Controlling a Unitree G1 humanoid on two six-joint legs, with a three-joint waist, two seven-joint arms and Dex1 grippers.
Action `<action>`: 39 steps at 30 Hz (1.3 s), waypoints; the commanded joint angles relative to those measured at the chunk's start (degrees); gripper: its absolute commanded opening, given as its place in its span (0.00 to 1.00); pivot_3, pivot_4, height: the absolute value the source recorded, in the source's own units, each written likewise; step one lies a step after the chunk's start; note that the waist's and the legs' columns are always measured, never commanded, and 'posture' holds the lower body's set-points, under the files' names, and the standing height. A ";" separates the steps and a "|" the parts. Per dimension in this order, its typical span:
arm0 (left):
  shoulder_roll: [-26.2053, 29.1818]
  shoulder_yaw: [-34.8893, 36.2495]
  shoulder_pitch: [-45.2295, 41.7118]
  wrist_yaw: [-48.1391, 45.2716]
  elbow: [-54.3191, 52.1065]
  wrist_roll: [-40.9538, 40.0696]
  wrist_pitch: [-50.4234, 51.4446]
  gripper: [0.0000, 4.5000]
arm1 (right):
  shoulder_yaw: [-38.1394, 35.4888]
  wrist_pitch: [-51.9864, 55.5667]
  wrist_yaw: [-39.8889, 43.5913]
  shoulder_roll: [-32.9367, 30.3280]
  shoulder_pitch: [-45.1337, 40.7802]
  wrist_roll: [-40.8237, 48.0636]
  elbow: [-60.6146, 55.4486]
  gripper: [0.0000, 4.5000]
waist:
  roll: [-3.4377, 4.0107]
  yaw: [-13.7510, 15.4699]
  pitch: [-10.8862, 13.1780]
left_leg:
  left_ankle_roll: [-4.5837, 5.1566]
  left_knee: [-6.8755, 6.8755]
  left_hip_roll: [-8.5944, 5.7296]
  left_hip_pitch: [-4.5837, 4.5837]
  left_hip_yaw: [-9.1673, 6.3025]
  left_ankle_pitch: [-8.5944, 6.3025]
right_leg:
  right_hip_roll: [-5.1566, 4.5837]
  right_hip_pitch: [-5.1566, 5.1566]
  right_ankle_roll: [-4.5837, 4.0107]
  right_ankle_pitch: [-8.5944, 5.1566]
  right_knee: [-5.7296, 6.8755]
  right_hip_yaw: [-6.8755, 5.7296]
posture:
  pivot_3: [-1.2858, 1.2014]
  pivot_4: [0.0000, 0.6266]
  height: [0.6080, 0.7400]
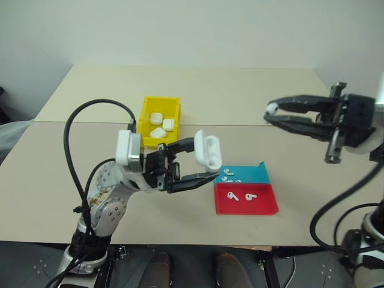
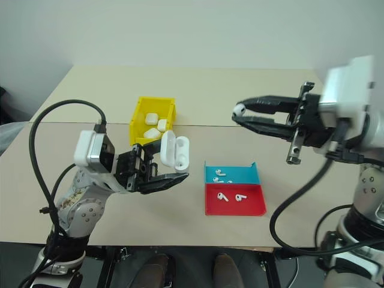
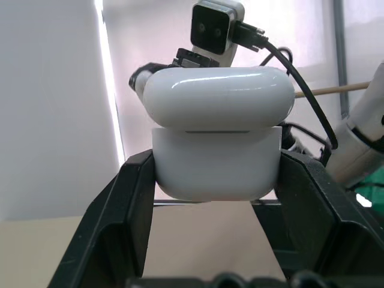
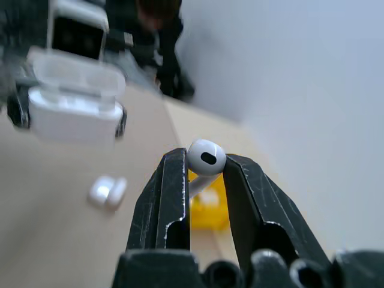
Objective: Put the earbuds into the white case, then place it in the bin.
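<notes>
grippers [image 1: 201,165] w/ case [image 1: 208,150], earbud [image 1: 272,110] above beige table [image 1: 240,90].

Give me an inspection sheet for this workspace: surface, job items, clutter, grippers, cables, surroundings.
Surface: beige table, a seam across it.
Job items: open white case held above the table; one earbud held in the air; yellow bin holds three shut cases; loose earbuds lie in the teal tray and the red tray.
Clutter: nothing seen.
Grippers: left gripper shut on the case; right gripper shut on the earbud.
Cables: black cable loops over the left arm; another hangs off the right arm.
Surroundings: pale wall behind the table.
</notes>
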 commanded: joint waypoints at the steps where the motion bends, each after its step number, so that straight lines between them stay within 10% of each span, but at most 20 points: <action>1: 0.52 0.81 -0.93 -0.97 -1.56 -1.36 1.79 0.62 | 0.93 -8.16 -1.58 3.65 1.03 4.57 -0.34 0.19 | 0.00 -0.03 0.00 | 0.00 0.00 0.00 0.01 -0.01 0.00 | 0.01 0.00 0.00 0.00 0.00 0.00 | 0.52 0.24 1.00; 16: -2.01 1.22 2.44 1.52 -4.80 -0.12 1.47 0.62 | 17.94 -27.68 5.06 8.79 -1.15 4.15 12.40 0.19 | 0.02 0.07 0.00 | -0.02 0.01 -0.01 0.02 -0.19 0.02 | -0.01 -0.02 -0.02 0.00 0.05 0.01 | 0.52 0.24 1.00; 39: -2.27 0.92 2.97 2.32 -5.68 0.74 1.64 0.62 | 24.35 -34.80 6.23 7.81 -1.66 1.62 17.13 0.19 | 0.02 0.08 0.00 | -0.02 0.00 -0.01 0.02 -0.20 0.02 | -0.01 -0.02 -0.02 0.01 0.04 0.01 | 0.52 0.24 1.00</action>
